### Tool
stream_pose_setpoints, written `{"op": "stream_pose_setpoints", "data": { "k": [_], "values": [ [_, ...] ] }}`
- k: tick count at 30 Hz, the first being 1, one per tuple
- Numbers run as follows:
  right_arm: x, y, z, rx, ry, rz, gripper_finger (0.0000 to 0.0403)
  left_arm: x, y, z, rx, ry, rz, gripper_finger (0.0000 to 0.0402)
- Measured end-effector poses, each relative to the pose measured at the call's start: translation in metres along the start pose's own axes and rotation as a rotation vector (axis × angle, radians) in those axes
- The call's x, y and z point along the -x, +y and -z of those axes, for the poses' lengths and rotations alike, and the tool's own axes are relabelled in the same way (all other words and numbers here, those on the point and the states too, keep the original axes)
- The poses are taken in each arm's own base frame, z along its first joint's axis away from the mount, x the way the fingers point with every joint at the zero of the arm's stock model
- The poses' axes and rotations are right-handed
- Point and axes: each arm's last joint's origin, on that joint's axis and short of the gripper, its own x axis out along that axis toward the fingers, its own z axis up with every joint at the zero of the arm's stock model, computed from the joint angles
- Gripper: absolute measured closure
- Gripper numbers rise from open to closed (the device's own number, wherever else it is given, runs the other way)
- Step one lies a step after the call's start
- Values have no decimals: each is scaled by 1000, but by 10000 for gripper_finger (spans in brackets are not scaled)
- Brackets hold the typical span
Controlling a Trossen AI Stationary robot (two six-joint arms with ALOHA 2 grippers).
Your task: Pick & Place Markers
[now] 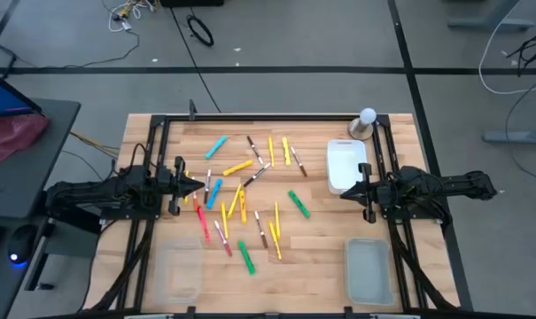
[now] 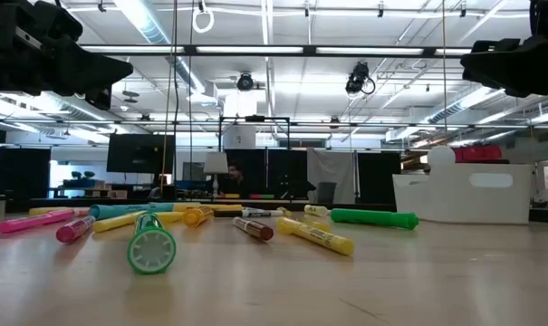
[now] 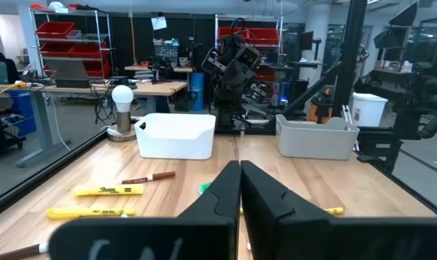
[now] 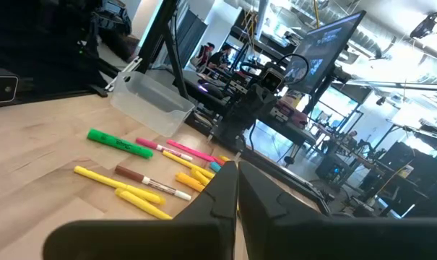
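dark arms level, left claw (image 1: 199,185) closed, right claw (image 1: 344,192) closed

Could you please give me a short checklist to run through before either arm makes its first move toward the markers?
1. Left end effector empty: ok, fingers shut on nothing, at the left edge of the marker scatter.
2. Right end effector empty: ok, shut, beside the white bin.
3. Fingers opened for a grasp: not ok, both shut.
4. Markers reachable: ok, spread loose on the wooden table between the arms.
5. Clear trays ready: ok, both near the front edge; nothing visible inside.
6. Markers free of overlap: not ok, several cross in the middle.
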Motion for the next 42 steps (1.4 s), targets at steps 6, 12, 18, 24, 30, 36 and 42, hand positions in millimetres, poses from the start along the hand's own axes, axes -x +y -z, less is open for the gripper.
{"op": "stream_pose_setpoints", "data": {
  "k": [6,12,18,24,30,36,42],
  "values": [
    [0,0,0,0,0,0,387,0,0,0,0,0,0,383],
    [0,-2,-4,-41,-46,5,387,0,0,0,0,0,0,383],
    [0,-1,-7,-127,-104,-47,387,0,0,0,0,-1,0,383],
    [0,-4,-7,-384,-77,34,387,0,0,0,0,0,0,383],
    [-4,-7,3,-553,56,232,387,0,0,0,0,0,0,383],
    [-7,-5,6,-508,104,199,387,0,0,0,0,1,0,383],
    [-8,-7,-1,-631,1,151,387,0,0,0,0,0,0,383]
  ]
}}
